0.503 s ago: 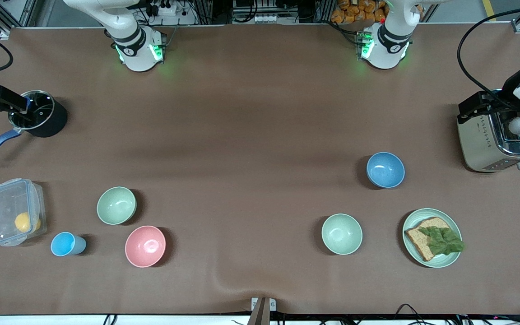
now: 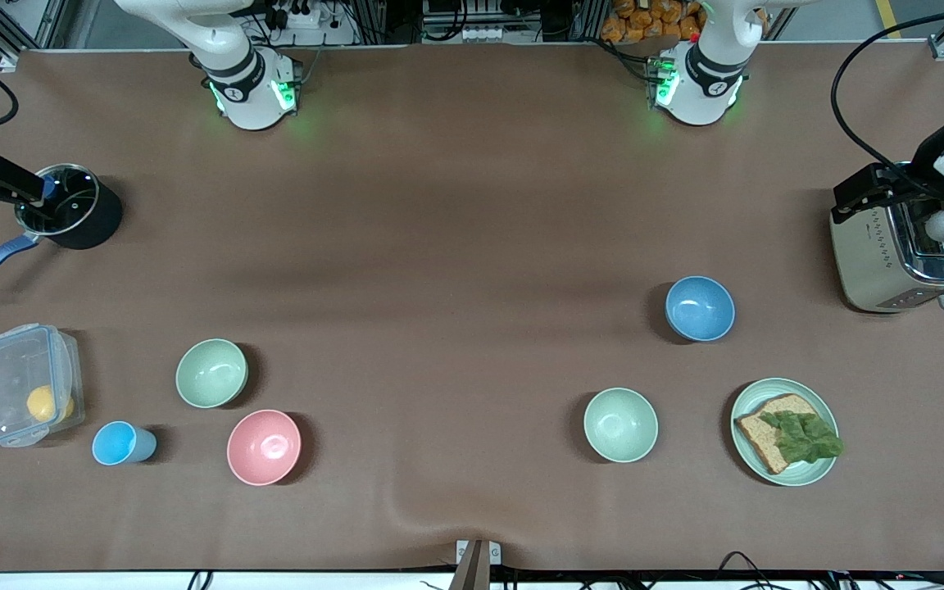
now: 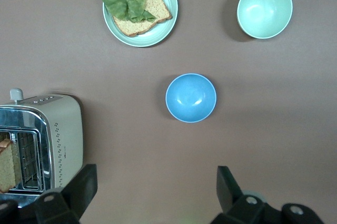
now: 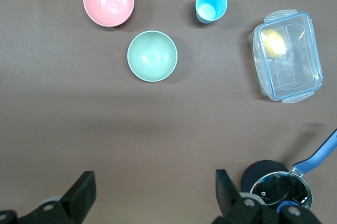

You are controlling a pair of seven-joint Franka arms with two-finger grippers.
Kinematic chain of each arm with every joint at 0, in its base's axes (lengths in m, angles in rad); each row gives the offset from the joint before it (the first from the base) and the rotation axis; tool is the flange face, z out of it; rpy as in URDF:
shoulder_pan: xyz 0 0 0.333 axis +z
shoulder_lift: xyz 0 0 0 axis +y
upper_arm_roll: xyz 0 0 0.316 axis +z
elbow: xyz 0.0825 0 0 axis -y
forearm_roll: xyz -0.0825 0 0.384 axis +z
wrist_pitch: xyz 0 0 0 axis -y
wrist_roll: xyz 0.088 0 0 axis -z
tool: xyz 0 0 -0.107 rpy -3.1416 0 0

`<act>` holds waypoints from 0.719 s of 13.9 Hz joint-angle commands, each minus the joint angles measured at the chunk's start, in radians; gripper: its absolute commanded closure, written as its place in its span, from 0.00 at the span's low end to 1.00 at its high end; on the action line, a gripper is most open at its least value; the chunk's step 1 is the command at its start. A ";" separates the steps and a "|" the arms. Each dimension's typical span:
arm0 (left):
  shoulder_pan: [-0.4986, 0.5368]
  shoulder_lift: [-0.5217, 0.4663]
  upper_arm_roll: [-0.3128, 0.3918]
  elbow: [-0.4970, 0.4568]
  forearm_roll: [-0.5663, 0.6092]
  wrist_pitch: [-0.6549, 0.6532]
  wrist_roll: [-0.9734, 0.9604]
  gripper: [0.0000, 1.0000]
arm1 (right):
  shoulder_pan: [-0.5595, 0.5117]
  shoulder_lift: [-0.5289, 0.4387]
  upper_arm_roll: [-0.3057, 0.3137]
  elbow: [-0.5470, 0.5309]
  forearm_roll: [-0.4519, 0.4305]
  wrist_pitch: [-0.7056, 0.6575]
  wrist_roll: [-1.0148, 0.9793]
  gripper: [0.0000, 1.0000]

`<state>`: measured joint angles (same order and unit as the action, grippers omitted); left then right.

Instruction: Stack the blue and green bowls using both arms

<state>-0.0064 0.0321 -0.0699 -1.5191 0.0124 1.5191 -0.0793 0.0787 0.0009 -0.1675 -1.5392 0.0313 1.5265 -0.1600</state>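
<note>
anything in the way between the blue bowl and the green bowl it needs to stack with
Nothing visible. Bare table lies between the blue bowl and the green bowl; the mint bowl and pink bowl sit nearer the front camera, off that line.

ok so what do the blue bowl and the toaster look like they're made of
The blue bowl looks like smooth plastic or melamine, possibly glazed ceramic: even colour with a soft glint inside and a paler interior. The toaster looks like smooth plastic or painted metal, with chrome on top: cream sides with shinier, mirror-like trim around the slots.
</note>
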 commanded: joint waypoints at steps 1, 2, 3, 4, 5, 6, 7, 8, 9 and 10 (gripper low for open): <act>0.006 0.027 0.005 -0.035 -0.009 -0.010 0.019 0.00 | 0.000 0.011 0.003 -0.009 -0.014 0.008 0.019 0.00; 0.014 0.055 0.007 -0.050 -0.009 0.012 0.018 0.00 | -0.004 0.033 0.003 -0.009 -0.008 0.009 0.019 0.00; 0.043 0.089 0.005 -0.084 -0.009 0.066 0.019 0.00 | -0.008 0.062 0.003 -0.009 -0.005 0.020 0.017 0.00; 0.052 0.107 0.005 -0.129 -0.009 0.144 0.019 0.00 | -0.011 0.098 0.003 -0.009 -0.004 0.044 0.017 0.00; 0.049 0.121 0.004 -0.174 -0.009 0.208 0.013 0.00 | -0.011 0.134 0.003 -0.009 -0.004 0.073 0.019 0.00; 0.042 0.132 0.001 -0.226 -0.009 0.261 -0.002 0.00 | -0.013 0.163 0.003 -0.012 -0.004 0.095 0.019 0.00; 0.033 0.135 0.001 -0.284 -0.009 0.330 -0.004 0.00 | -0.011 0.201 0.003 -0.012 0.001 0.118 0.019 0.00; 0.029 0.137 0.001 -0.368 -0.009 0.436 -0.007 0.00 | -0.008 0.240 0.003 -0.012 0.021 0.139 0.019 0.00; 0.032 0.138 0.001 -0.450 -0.009 0.545 -0.007 0.00 | -0.004 0.284 0.003 -0.010 0.062 0.167 0.019 0.00; 0.036 0.146 0.001 -0.522 -0.009 0.644 -0.007 0.00 | -0.001 0.327 0.003 -0.010 0.088 0.214 0.019 0.00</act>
<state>0.0251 0.2121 -0.0681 -1.8844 0.0125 2.0075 -0.0815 0.0758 0.2542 -0.1666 -1.5701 0.0728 1.6959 -0.1567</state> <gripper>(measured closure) 0.000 0.000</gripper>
